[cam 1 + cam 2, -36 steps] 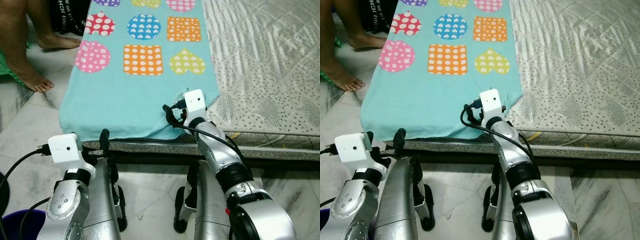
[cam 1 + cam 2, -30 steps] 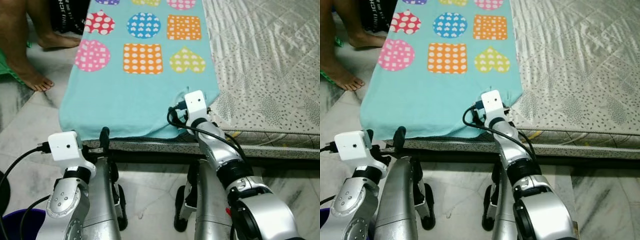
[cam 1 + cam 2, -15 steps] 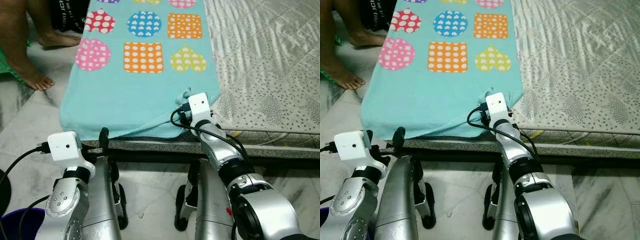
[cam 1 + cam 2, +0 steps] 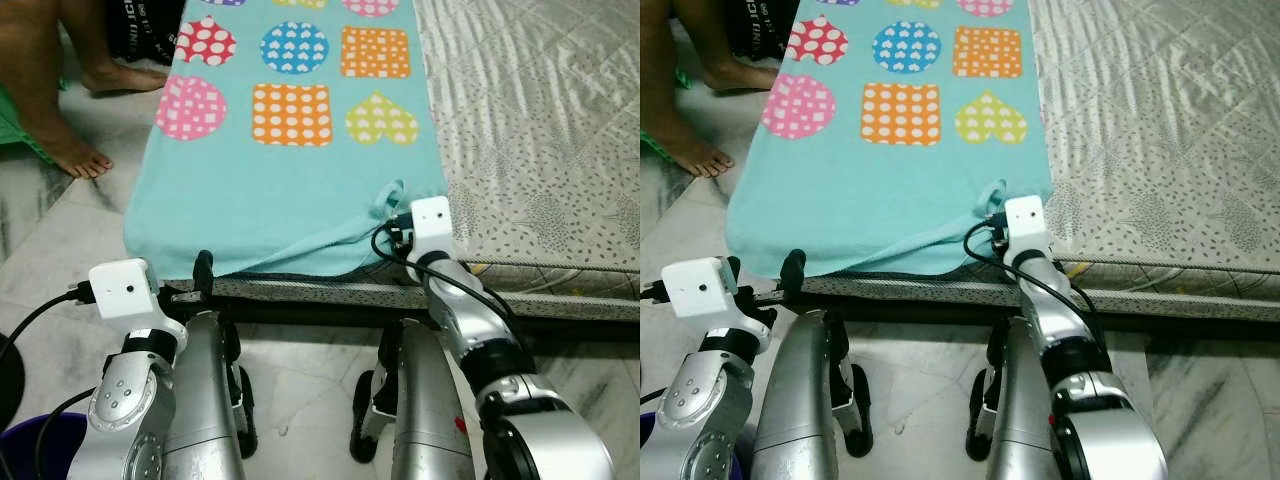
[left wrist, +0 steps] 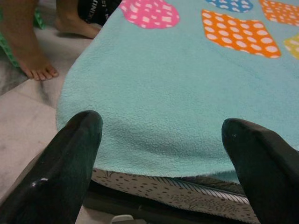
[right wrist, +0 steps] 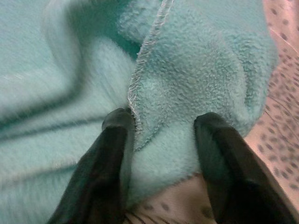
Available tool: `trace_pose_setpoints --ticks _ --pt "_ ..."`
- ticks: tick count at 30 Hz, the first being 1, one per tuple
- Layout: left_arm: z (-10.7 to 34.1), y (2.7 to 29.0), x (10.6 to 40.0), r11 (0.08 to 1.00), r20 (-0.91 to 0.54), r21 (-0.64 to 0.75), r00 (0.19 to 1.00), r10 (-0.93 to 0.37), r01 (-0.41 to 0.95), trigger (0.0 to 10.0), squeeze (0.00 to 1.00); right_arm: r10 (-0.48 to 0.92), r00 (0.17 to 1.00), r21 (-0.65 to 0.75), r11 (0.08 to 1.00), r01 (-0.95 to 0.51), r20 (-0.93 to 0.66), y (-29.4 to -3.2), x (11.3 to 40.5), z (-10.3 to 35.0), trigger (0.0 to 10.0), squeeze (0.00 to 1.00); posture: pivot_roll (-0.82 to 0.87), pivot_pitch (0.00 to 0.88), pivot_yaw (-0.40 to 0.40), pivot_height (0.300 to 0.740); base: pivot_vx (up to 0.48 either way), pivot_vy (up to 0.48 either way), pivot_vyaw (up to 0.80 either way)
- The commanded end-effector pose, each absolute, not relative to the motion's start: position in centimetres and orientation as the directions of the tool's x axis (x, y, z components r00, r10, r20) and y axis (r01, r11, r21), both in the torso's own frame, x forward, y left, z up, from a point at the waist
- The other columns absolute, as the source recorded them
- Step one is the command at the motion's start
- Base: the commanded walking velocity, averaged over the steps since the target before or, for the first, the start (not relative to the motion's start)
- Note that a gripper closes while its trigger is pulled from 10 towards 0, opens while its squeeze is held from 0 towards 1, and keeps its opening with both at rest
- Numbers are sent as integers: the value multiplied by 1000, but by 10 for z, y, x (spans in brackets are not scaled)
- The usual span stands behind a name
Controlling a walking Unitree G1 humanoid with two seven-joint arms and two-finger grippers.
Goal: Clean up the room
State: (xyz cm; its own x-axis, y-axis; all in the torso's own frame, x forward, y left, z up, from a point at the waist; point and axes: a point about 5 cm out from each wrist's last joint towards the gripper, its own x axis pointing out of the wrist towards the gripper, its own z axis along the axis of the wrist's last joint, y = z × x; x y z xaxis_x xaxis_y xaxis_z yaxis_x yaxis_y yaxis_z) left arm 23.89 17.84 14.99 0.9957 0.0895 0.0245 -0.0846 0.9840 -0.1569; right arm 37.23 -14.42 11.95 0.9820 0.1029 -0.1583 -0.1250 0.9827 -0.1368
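The right gripper (image 6: 163,126) was open at the near right corner of the turquoise fleece blanket (image 4: 270,190), a bunched fold of the pile lying between its two black fingers (image 6: 114,154), the stitched hem running up from there. In the head views that corner stood puckered into a small raised loop just ahead of the right wrist's white camera block (image 4: 432,217), with a shallow crease running from it toward the blanket's near left edge. The left gripper (image 5: 159,140) hung with its fingers spread wide apart, holding nothing, just short of the blanket's near left edge, which drooped over the side of the mattress (image 4: 540,150).

The blanket lay flat along the left part of the mattress, its near edge hanging a little over a dark bed frame (image 4: 300,310). It was soft and nubbly, printed with dotted circles, squares and hearts in pink, orange, blue and yellow. The mattress cover beside it was pale, quilted and slightly glossy, speckled with small dark marks. The floor (image 4: 60,240) was grey-white marble tile. At the far left, a person's bare feet (image 4: 80,155) stood on the tiles beside the bed.
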Motion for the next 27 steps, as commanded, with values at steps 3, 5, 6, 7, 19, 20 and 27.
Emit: trace_pose_setpoints --ticks 3,5,6,7,19,20,27 --pt "145 178 239 982 0 -164 996 91 -90 10000 0 102 977 -99 988 -122 -189 -153 360 106 0 0 124 366 -54 530 0 0 0" --pt "146 177 239 982 2 -166 996 89 -88 10000 0 104 976 -94 988 -123 -190 -155 355 105 0 0 125 363 -53 530 0 0 0" --pt "146 177 239 982 2 -166 996 89 -88 10000 0 104 976 -94 988 -123 -190 -155 355 105 0 0 125 363 -53 530 0 0 0" --pt "146 177 240 982 3 -167 996 89 -87 10000 0 105 976 -93 988 -124 -190 -155 354 104 0 0 125 363 -53 530 0 0 0" --pt "146 179 241 983 7 -163 996 89 -87 10000 0 83 981 -112 988 -104 -173 -176 335 106 0 0 119 349 -50 530 0 0 0" --pt "146 179 241 983 8 -164 996 88 -85 10000 0 78 982 -115 989 -98 -169 -178 333 106 0 0 117 347 -49 530 0 0 0" --pt "146 179 244 984 11 -162 997 80 -77 10000 0 60 983 -115 990 -81 -174 -181 326 105 0 0 115 336 -43 530 0 0 0"
